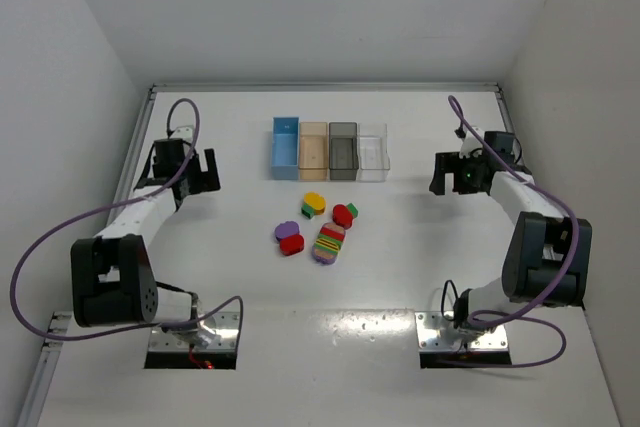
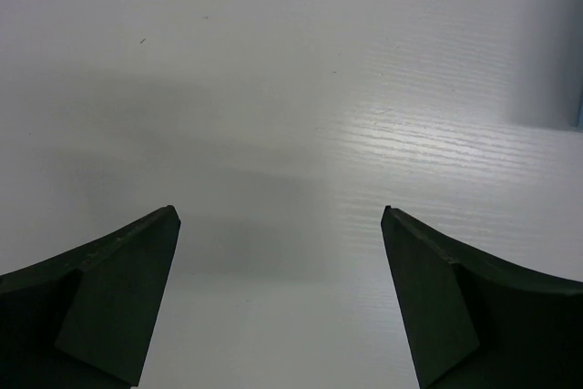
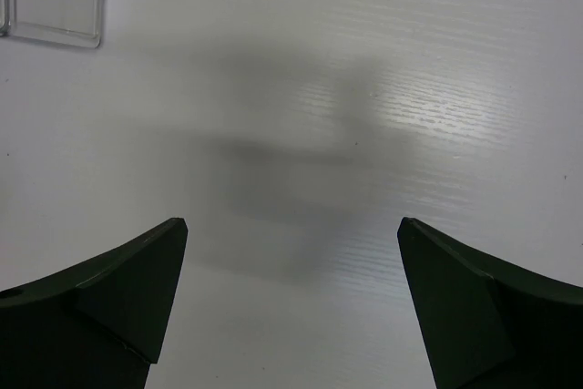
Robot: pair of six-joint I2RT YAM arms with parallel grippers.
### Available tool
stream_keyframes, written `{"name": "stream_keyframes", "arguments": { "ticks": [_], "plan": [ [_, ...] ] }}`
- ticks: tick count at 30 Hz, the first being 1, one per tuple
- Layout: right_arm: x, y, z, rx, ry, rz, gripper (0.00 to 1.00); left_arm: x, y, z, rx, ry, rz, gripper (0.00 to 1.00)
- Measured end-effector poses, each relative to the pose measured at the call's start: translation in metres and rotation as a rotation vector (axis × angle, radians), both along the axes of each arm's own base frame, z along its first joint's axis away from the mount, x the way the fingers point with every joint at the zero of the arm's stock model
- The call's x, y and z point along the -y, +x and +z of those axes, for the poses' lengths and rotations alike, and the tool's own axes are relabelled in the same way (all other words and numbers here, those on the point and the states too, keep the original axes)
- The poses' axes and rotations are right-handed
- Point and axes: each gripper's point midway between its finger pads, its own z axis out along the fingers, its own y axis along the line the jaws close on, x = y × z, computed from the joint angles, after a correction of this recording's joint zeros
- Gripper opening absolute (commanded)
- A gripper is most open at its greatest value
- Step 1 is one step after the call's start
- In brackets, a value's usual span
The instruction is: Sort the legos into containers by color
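while legos (image 1: 328, 243) lie near the containers (image 1: 314, 150), left pincer (image 2: 281, 216) and right pincer (image 3: 291, 222) gape released.

A blue rectangular plastic bin (image 1: 285, 173), a tan one (image 1: 313, 175), a dark grey one (image 1: 343, 175) and a clear one (image 1: 373, 177) stood side by side, left to right. Small plastic toy bricks (image 1: 328, 242) lay clustered before them.

You've got blue bin (image 1: 286, 147), tan bin (image 1: 314, 151), dark grey bin (image 1: 343, 150) and clear bin (image 1: 373, 152) side by side on the counter (image 1: 400, 267). Four lego clumps (image 1: 329, 243) sit near them, arm-side. Your left pincer (image 1: 200, 172) and right pincer (image 1: 445, 173) hang wide.
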Motion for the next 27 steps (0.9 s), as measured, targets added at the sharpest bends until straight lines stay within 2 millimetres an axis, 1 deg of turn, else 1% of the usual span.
{"name": "stream_keyframes", "arguments": {
  "ticks": [2,4,6,8,11,13,15,18,19,21,23,25,27],
  "plan": [
    [-0.001,0.000,0.000,0.000,0.000,0.003,0.99,0.003,0.000,0.002,0.003,0.006,-0.021,1.00],
    [-0.003,0.000,0.000,0.002,-0.005,0.012,0.99,0.012,-0.001,0.009,0.020,0.009,-0.064,1.00],
    [-0.006,0.000,0.000,0.004,-0.013,0.027,0.99,0.029,-0.002,0.017,0.037,0.008,-0.137,1.00],
    [-0.009,0.001,0.002,0.010,-0.024,0.046,0.99,0.052,-0.004,0.026,0.035,0.013,-0.227,1.00],
    [-0.012,0.000,0.002,0.016,-0.045,0.071,0.99,0.082,-0.001,0.046,0.048,0.034,-0.356,1.00],
    [-0.014,0.000,0.003,0.022,-0.060,0.091,0.99,0.099,0.002,0.062,0.073,0.054,-0.454,1.00],
    [-0.015,-0.001,0.006,0.029,-0.072,0.105,0.99,0.112,-0.001,0.071,0.084,0.058,-0.566,1.00],
    [-0.017,-0.001,0.010,0.045,-0.090,0.128,0.99,0.132,-0.020,0.075,0.088,0.065,-0.779,1.00],
    [-0.017,-0.001,0.011,0.048,-0.096,0.135,0.99,0.139,-0.028,0.076,0.092,0.066,-0.849,0.94],
    [-0.018,-0.001,0.012,0.051,-0.105,0.146,0.99,0.155,-0.043,0.079,0.113,0.078,-1.002,0.91],
    [-0.020,-0.002,0.011,0.051,-0.108,0.156,0.99,0.172,-0.057,0.079,0.133,0.102,-1.158,0.91],
    [-0.020,-0.003,0.011,0.045,-0.111,0.160,0.99,0.187,-0.072,0.074,0.140,0.146,-1.312,0.98],
    [-0.022,-0.005,0.010,0.039,-0.114,0.167,0.99,0.198,-0.086,0.067,0.146,0.199,-1.463,0.98]
  ]
}}
